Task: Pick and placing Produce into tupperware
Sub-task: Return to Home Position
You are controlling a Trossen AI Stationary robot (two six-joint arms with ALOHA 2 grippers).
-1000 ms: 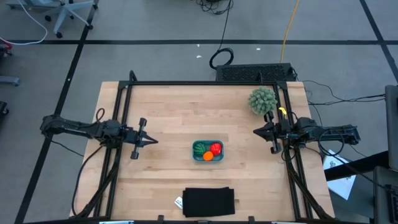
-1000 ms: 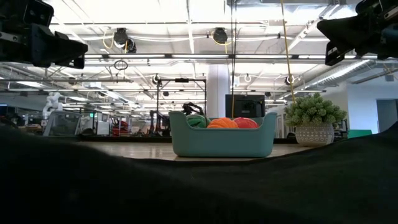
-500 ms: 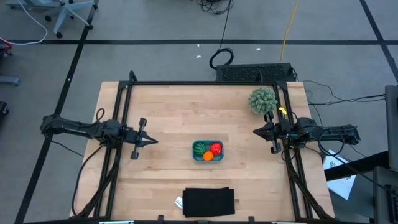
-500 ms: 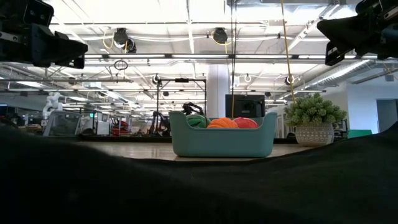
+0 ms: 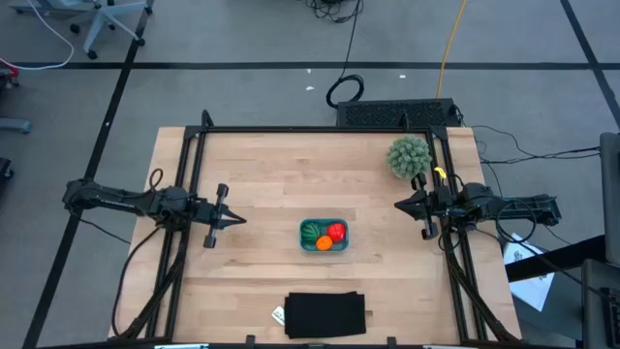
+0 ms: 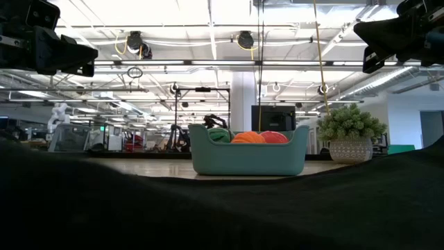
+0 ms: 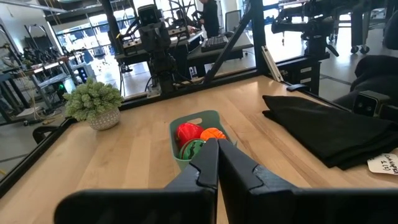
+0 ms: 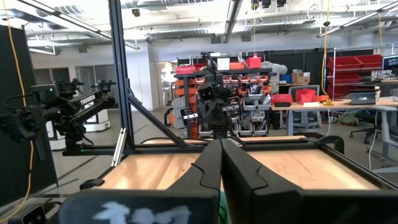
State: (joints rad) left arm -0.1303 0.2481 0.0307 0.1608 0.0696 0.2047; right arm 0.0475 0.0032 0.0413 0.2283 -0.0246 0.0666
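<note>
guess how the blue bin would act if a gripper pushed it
The bin probably slides rather than tips: it sits flat and wide on the smooth table. It looks like light plastic, so a nudge likely moves it. The round produce inside may roll.

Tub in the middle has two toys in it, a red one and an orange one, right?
Not quite: the tub has three toys. The high view shows a green ball in it too, beside the red one and the orange one.
</note>
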